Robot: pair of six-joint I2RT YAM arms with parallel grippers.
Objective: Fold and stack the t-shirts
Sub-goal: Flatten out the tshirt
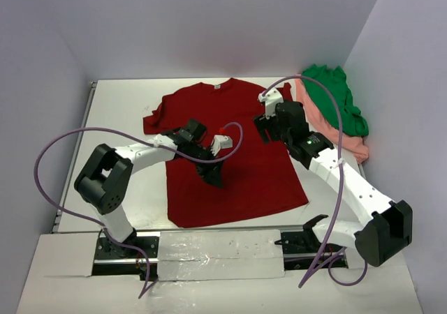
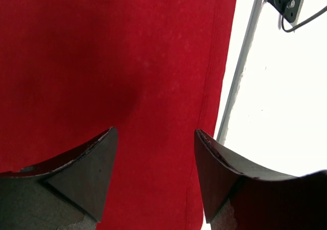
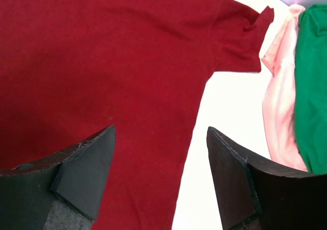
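A dark red t-shirt [image 1: 244, 178] lies spread flat in the middle of the white table [image 1: 119, 111], its pale neck label [image 1: 218, 87] at the far side. My left gripper [image 1: 214, 176] hovers open over the shirt's lower middle. In the left wrist view the left gripper [image 2: 154, 131] frames red cloth [image 2: 127, 61] beside the stitched hem. My right gripper [image 1: 262, 132] stands open over the shirt's right edge below the sleeve; the right wrist view shows that gripper [image 3: 161, 129] straddling cloth edge [image 3: 102, 61] and bare table. A green t-shirt [image 1: 334, 94] lies bunched on a pink one [image 1: 353, 145] at the back right.
Grey walls close in the table at the back and both sides. The green shirt [image 3: 311, 87] and pink shirt [image 3: 281, 112] lie just right of the red sleeve. A taped mounting rail [image 1: 209, 248] runs along the near edge. Purple cables loop off both arms.
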